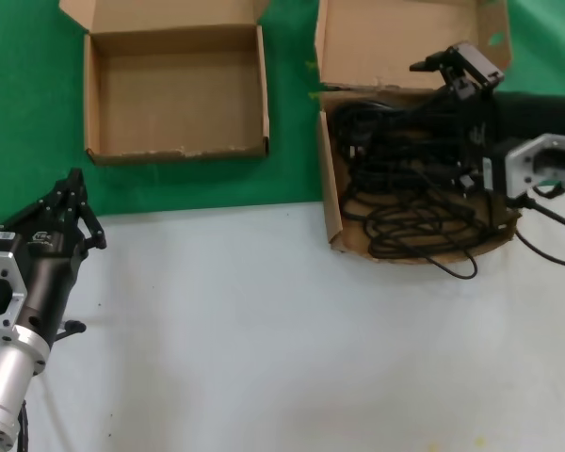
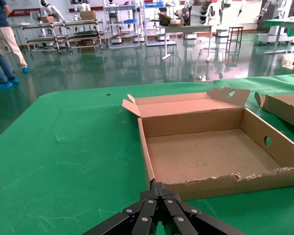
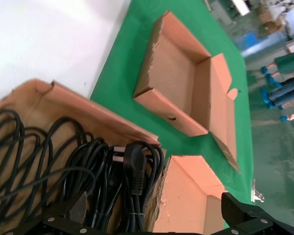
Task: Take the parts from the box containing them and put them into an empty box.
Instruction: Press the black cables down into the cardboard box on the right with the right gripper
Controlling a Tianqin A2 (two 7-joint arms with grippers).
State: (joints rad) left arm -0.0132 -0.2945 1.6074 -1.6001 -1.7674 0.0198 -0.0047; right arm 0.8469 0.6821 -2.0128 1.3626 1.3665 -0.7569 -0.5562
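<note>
The parts, thin black power cords (image 1: pixel 405 207), lie tangled in the bigger cardboard box (image 1: pixel 395 42) at the right. One black plug (image 3: pixel 135 164) rests on the pile (image 3: pixel 88 161) near the box's tall back flap (image 3: pixel 191 196). My right gripper (image 1: pixel 443 118) hovers open over the cords, its fingers (image 3: pixel 78 208) spread wide with nothing between them (image 3: pixel 157 208). The smaller empty box (image 1: pixel 174 94) sits at the back left, its floor bare (image 2: pixel 206 152), and also shows farther off in the right wrist view (image 3: pixel 179 73). My left gripper (image 1: pixel 73 179) is shut on nothing, its tip (image 2: pixel 159 188) just short of that box's ragged front corner.
The smaller box rests on a green mat (image 1: pixel 28 113), the bigger one only partly; nearer me is the white tabletop (image 1: pixel 264 330). A thicker black robot cable (image 1: pixel 546 250) trails off the right arm beside the bigger box. Racks and a person (image 2: pixel 2 44) stand far beyond the table.
</note>
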